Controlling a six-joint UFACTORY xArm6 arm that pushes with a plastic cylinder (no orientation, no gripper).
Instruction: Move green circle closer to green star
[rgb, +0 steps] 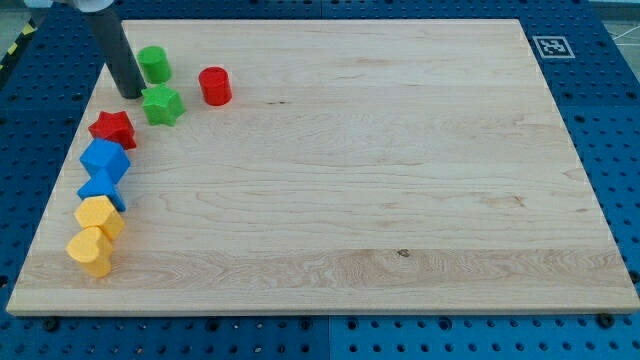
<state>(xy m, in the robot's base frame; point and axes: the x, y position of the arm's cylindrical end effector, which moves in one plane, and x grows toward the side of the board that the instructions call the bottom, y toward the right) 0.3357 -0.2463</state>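
Board of pale wood fills nearly the whole view, lying on a blue pegboard table with a black-and-white marker at its top right corner. All the blocks sit crowded along the view's left side; the rest of the wood carries nothing.

Down the left edge runs a loose column: a red star, then a blue block and a second blue block touching it, then a yellow block and a yellow heart nearest the view's bottom. A red cylinder stands apart, to the right of the green pair.

The green circle sits near the top left corner. The green star lies just below it and a touch to the right, with only a narrow strip of wood between them.

The rod is bare and holds nothing; it comes down from the top left, and my tip rests on the board, left of the star and below-left of the circle, near both but seemingly touching neither.

That is the relation that matters. The circle must travel toward the view's bottom, slightly right, so, as I judge it, the push has to start from its top side. My tip is now on the wrong side, lower than the circle, and would need to go round the circle's left to get above it. The star sits close enough that a careless sweep could knock it away.
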